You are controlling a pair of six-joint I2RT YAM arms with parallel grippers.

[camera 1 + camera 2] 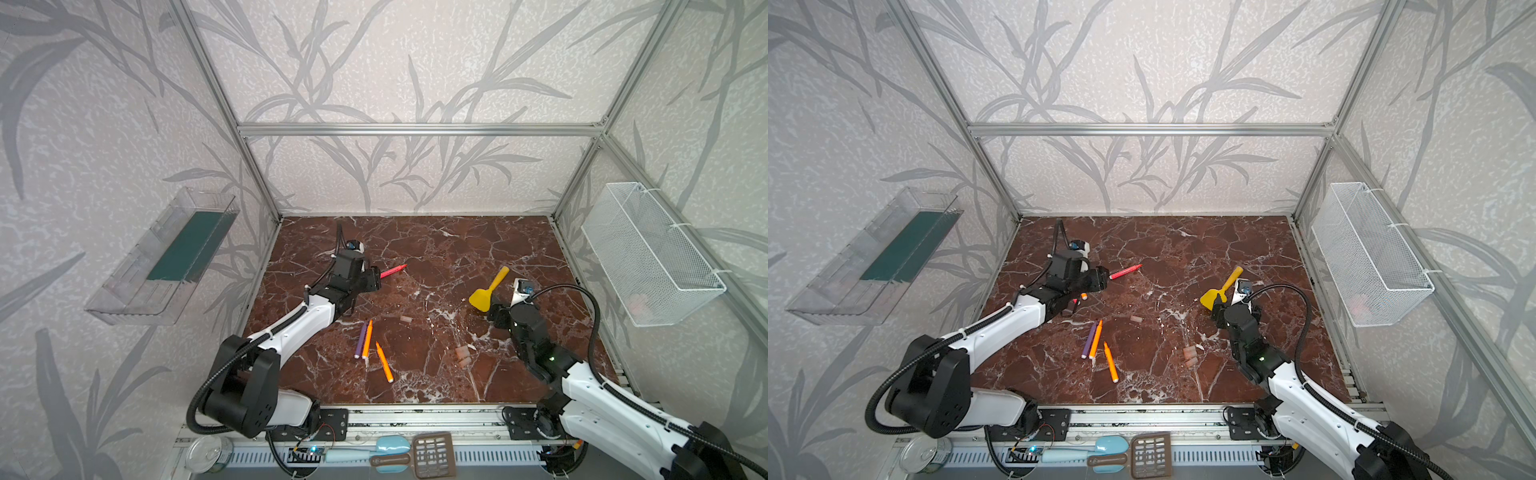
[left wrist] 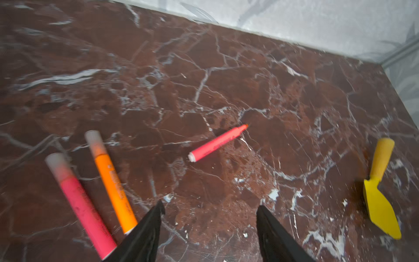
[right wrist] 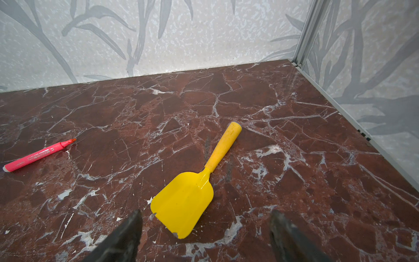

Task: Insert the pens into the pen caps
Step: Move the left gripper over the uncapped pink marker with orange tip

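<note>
— The left hand (image 2: 210,206) and right hand (image 3: 206,213) are both spread, empty. The red pen (image 2: 217,143) lies uncapped toward the table (image 1: 498,249) far edge.
— Take it mid-barrel, tip free; the pen caps (image 1: 461,356) lie, I think, front-right.

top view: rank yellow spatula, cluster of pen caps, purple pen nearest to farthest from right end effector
1. yellow spatula, just beyond the right end effector
2. cluster of pen caps, toward the front edge
3. purple pen, far across, left of centre
</note>
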